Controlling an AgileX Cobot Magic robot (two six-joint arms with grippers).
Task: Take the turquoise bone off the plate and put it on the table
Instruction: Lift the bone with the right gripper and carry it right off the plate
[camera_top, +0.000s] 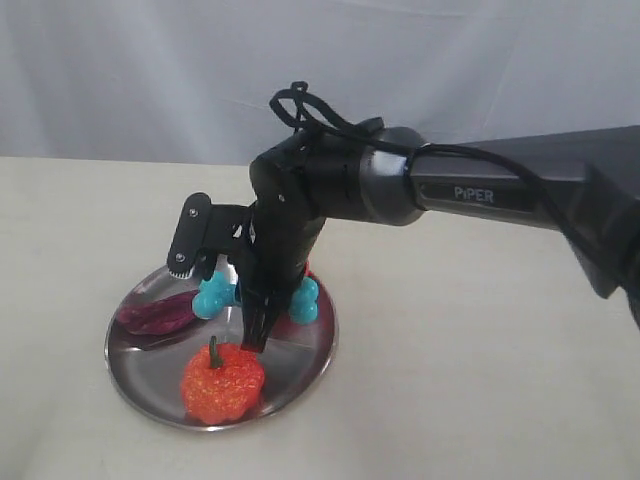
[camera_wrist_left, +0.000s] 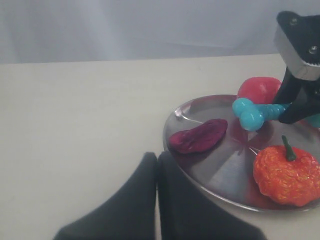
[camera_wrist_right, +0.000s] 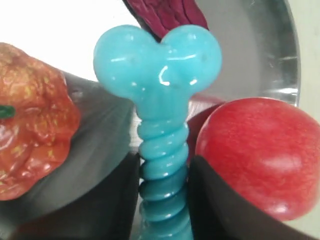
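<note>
The turquoise bone lies over the round silver plate, ribbed shaft between its knobbed ends. My right gripper reaches down from the right and is shut on the bone; both black fingers press the shaft. Whether the bone still touches the plate I cannot tell. The left wrist view shows the bone under the right gripper. My left gripper is shut on nothing, well above the cream table beside the plate's rim. It is outside the exterior view.
An orange pumpkin sits at the plate's near edge. A dark purple leaf-like piece lies at its left side. A red apple rests close against the bone's shaft. Bare table spreads to the right of the plate.
</note>
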